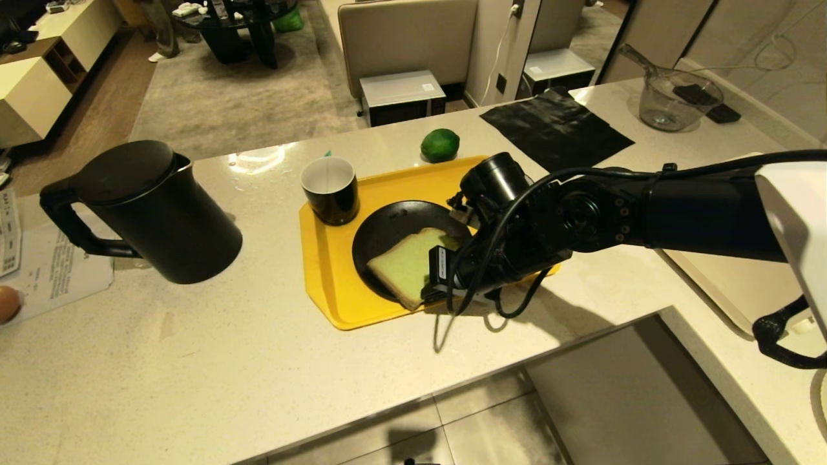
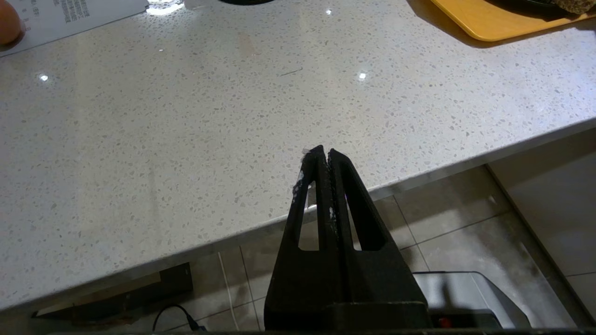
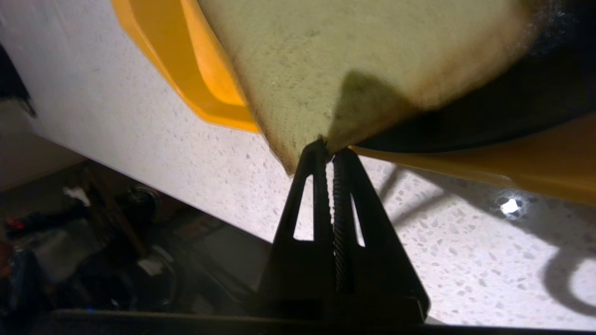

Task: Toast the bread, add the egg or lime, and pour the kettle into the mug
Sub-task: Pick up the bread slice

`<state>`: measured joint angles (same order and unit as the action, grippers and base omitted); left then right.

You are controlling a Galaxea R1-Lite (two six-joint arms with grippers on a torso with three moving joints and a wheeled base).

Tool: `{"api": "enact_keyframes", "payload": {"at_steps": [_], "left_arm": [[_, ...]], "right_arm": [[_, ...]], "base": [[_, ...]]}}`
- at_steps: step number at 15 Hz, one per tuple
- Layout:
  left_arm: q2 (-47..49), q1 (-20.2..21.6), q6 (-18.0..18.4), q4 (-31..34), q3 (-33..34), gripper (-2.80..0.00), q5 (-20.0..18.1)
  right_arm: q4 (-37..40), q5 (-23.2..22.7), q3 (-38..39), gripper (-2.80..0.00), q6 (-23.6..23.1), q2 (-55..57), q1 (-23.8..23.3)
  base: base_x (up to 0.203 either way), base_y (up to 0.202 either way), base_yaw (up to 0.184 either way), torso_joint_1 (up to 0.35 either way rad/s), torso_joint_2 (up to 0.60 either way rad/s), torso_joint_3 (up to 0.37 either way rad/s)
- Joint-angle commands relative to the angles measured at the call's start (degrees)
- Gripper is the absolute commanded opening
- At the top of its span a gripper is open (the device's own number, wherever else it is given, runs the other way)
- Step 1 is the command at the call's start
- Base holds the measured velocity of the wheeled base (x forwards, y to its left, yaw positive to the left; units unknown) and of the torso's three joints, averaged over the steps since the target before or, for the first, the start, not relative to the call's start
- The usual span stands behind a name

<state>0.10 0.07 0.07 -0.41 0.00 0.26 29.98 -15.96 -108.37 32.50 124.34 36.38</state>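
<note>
Speckled pale stone makes up the bench (image 1: pixel 194 361), and nearest the robot the left tool (image 2: pixel 324 156) hangs just past its front edge, fingers pressed together with nothing between them. Further in, the right tool (image 3: pixel 328 150) reaches from the right over the near rim of the yellow tray (image 1: pixel 323 284) and is nearly shut by the near corner of the bread (image 1: pixel 404 261), its fingertips against the crust. That pale green slice lies in the black pan (image 1: pixel 387 223) on the tray, its near corner jutting over the pan's edge. At the tray's back left corner stands the mug (image 1: pixel 330 190), upright, white inside. Well to the left on the bare bench sits the kettle (image 1: pixel 152 210), lid on, handle pointing left. A brown egg (image 1: pixel 8 303) lies at the far left edge on some papers (image 1: pixel 52 271). Beyond the tray, just off its far rim, rests the lime (image 1: pixel 440 144), and further right a black mat (image 1: pixel 555 126).
</note>
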Motion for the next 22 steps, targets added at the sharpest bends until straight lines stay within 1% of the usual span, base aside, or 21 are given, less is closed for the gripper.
{"api": "enact_keyframes", "payload": {"at_steps": [1, 7, 11, 14, 18, 20, 22], "left_arm": [[0.0, 0.0, 0.0, 0.0, 0.0, -2.80, 0.0], [0.0, 0.0, 0.0, 0.0, 0.0, -2.80, 0.0], [0.0, 0.0, 0.0, 0.0, 0.0, -2.80, 0.0], [0.0, 0.0, 0.0, 0.0, 0.0, -2.80, 0.0], [0.0, 0.0, 0.0, 0.0, 0.0, -2.80, 0.0], [0.0, 0.0, 0.0, 0.0, 0.0, -2.80, 0.0], [0.0, 0.0, 0.0, 0.0, 0.0, -2.80, 0.0]], "right_arm": [[0.3, -0.2, 0.3, -2.80, 0.2, 0.1, -0.1], [0.4, -0.3, 0.7, -2.80, 0.3, -1.4, -0.7], [0.3, -0.6, 0.1, -2.80, 1.4, -5.5, -1.2], [0.3, 0.3, 0.1, -2.80, 1.2, -6.0, -1.4], [0.3, 2.6, 1.1, -2.80, 1.1, -5.9, -2.4], [0.3, 2.7, 1.8, -2.80, 0.7, -5.9, -2.6], [0.3, 2.7, 1.5, -2.80, -1.6, -5.9, -2.6]], "base": [[0.000, 0.000, 0.000, 0.000, 0.00, 0.000], [0.000, 0.000, 0.000, 0.000, 0.00, 0.000], [0.000, 0.000, 0.000, 0.000, 0.00, 0.000], [0.000, 0.000, 0.000, 0.000, 0.00, 0.000], [0.000, 0.000, 0.000, 0.000, 0.00, 0.000], [0.000, 0.000, 0.000, 0.000, 0.00, 0.000], [0.000, 0.000, 0.000, 0.000, 0.00, 0.000]]}}
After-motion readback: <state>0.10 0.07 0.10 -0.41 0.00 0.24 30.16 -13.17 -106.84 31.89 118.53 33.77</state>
